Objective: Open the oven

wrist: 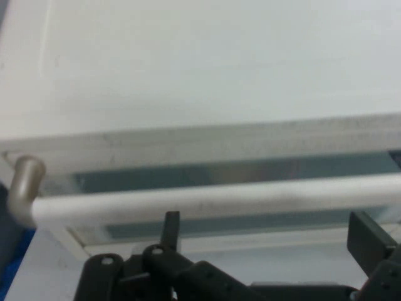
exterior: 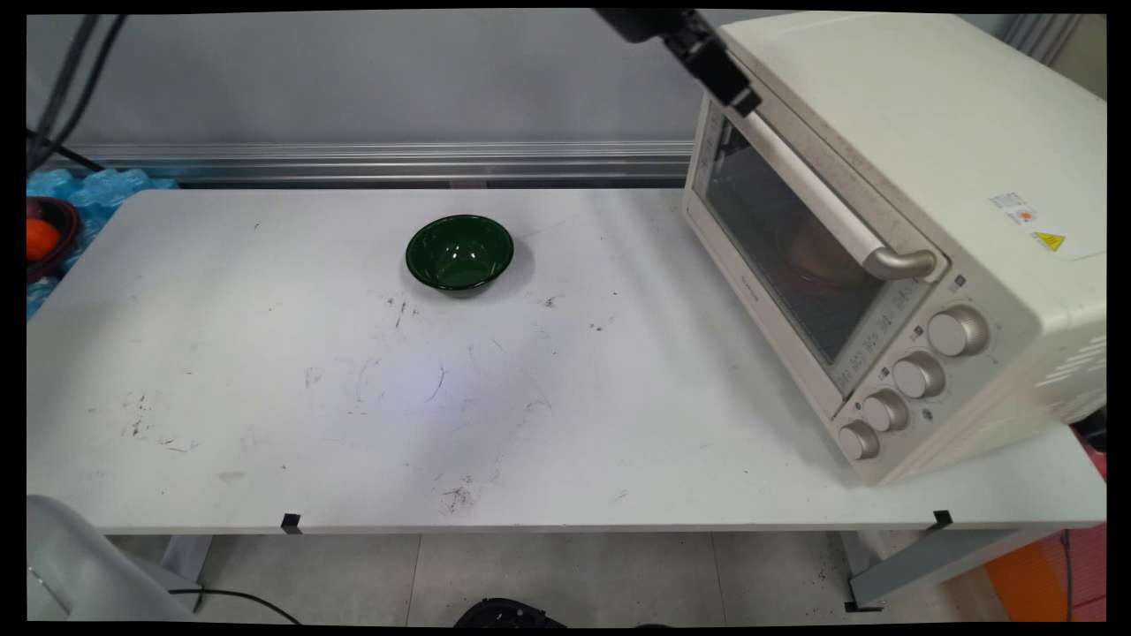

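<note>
The gripper (exterior: 740,95) is positioned at the top of the main view, at the far, upper end of the toaster oven (exterior: 892,230). Its tip sits against the far end of the door handle (exterior: 831,199). In the hand view the two fingers (wrist: 170,227) rise from the bottom edge and stand well apart, one left and one right, so the gripper is open and holds nothing. The door handle (wrist: 207,197) runs across directly ahead of the fingers, spanning the gap between them; contact between fingers and bar appears absent, though the close, soft view leaves this uncertain.

The handle is a pale, straight bar with its long axis parallel to the top edge of the oven door. In the main view it runs from the gripper toward the near right, ending in a curved metallic bracket (exterior: 901,262). In the hand view the bar lies horizontally, with a matching rounded bracket (wrist: 25,182) at its left end.

Beyond the handle lies the glass door (wrist: 250,172), which is closed, and beyond that the flat cream top of the oven. Four control knobs (exterior: 919,374) sit on the oven's near end, away from the gripper.

A dark green bowl (exterior: 459,253) stands upright on the white table (exterior: 265,397), well apart from the gripper, below and to its left in the main view.
</note>
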{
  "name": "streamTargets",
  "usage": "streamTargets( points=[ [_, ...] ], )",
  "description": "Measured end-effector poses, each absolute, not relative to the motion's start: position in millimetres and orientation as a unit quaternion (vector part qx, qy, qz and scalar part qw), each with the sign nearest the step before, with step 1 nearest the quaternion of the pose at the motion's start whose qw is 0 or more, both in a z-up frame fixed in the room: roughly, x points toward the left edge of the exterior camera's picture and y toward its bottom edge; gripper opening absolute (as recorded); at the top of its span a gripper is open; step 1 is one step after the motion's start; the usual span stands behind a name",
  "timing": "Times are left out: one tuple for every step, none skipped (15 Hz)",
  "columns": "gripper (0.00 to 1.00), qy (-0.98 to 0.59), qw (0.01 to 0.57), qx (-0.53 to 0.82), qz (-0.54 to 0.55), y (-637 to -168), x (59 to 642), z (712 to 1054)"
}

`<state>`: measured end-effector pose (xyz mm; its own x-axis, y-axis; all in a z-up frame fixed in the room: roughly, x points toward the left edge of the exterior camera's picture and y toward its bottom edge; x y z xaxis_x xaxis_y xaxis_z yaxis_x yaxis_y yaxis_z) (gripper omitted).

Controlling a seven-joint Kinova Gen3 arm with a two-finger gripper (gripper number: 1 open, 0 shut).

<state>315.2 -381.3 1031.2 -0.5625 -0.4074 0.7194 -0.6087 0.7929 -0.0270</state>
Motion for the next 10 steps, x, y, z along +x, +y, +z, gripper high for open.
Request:
streamTargets(
  points=[
    [1.0, -0.874, 0.365, 0.291, 0.138, -383.4, 309.7, 1031.8],
    [1.0, -0.874, 0.363, 0.293, 0.138, -386.2, 301.4, 1032.9],
    [1.0, -0.873, 0.361, 0.296, 0.139, -388.7, 291.9, 1034.1],
    [1.0, -0.874, 0.359, 0.299, 0.138, -390.4, 282.8, 1035.0],
    [1.0, -0.874, 0.356, 0.301, 0.138, -391.1, 275.5, 1035.6],
    [1.0, -0.874, 0.355, 0.302, 0.137, -391.4, 270.7, 1035.9],
    [1.0, -0.875, 0.351, 0.304, 0.136, -391.4, 263.1, 1035.9],
    [1.0, -0.876, 0.348, 0.305, 0.136, -391.3, 257.0, 1035.9],
    [1.0, -0.877, 0.345, 0.306, 0.135, -391.1, 250.2, 1035.6],
    [1.0, -0.878, 0.342, 0.306, 0.135, -390.9, 245.0, 1035.5]
  ],
)
